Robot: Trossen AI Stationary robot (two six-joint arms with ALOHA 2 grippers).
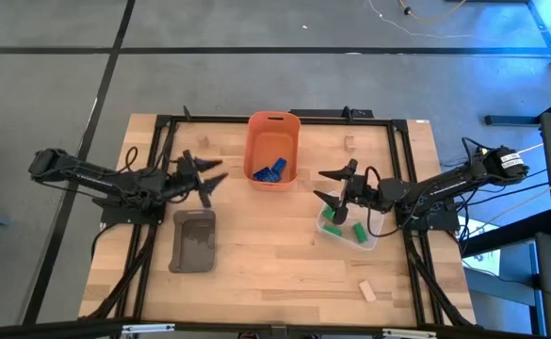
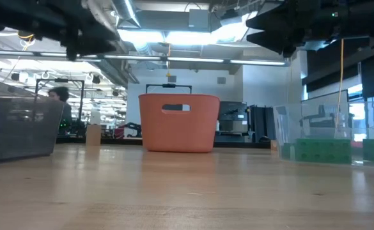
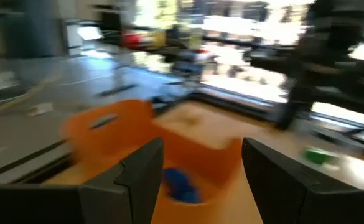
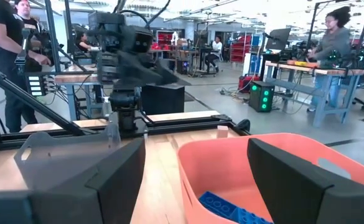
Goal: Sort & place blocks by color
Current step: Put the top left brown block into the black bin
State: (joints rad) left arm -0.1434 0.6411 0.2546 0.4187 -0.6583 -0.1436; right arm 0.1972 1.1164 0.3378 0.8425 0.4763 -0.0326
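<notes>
Several blue blocks [image 1: 267, 170] lie inside the orange bin [image 1: 273, 132] at the far middle of the table. Green blocks [image 1: 345, 226] rest in a clear tray [image 1: 369, 241] on the right. Tan blocks lie loose on the wood, one near the front right [image 1: 367, 291] and one at the far right [image 1: 349, 143]. My left gripper [image 1: 217, 172] hovers open just left of the bin, nothing between its fingers. My right gripper [image 1: 320, 185] hovers open to the bin's right, above the clear tray's far end, also empty. Both wrist views look level toward the blue blocks [image 3: 182, 184] [image 4: 226, 208].
A grey tray [image 1: 193, 241] sits on the near left of the table, below my left arm. A black frame [image 1: 275, 118] runs around the tabletop. People stand at benches [image 4: 331, 43] in the room beyond the table. Bare wood [image 1: 275, 273] lies toward the near edge.
</notes>
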